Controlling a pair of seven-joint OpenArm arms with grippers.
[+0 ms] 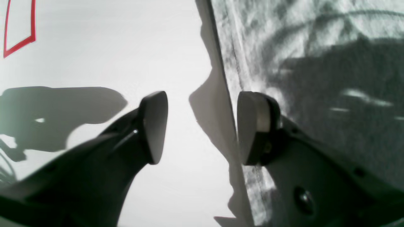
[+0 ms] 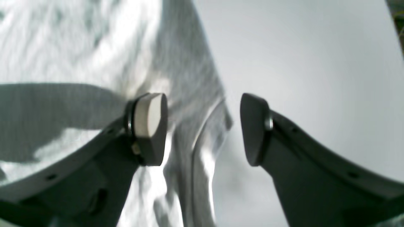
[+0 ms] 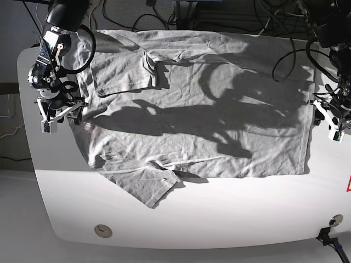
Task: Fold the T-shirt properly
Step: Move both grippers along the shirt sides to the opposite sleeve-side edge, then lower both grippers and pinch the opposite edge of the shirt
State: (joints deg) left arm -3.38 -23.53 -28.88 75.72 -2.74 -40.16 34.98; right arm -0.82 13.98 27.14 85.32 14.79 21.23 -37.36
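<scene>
The heather-grey T-shirt (image 3: 208, 120) lies spread flat and wrinkled on the white table (image 3: 230, 213), one sleeve at the back (image 3: 148, 66) and one at the front (image 3: 151, 189). No lettering shows. My left gripper (image 3: 326, 118) is open at the shirt's right edge. In the left wrist view its fingers (image 1: 202, 127) straddle that edge, cloth (image 1: 315, 47) by the right finger. My right gripper (image 3: 62, 114) is open at the shirt's left edge. In the right wrist view (image 2: 202, 129) a raised fold of cloth (image 2: 192, 126) runs between the fingers.
Cables (image 3: 164, 13) lie behind the table's back edge. Red tape marks the table at the right (image 3: 347, 184), also seen in the left wrist view (image 1: 19, 34). A round grommet (image 3: 102, 230) sits near the front left. The table's rounded front edge is close to the front sleeve.
</scene>
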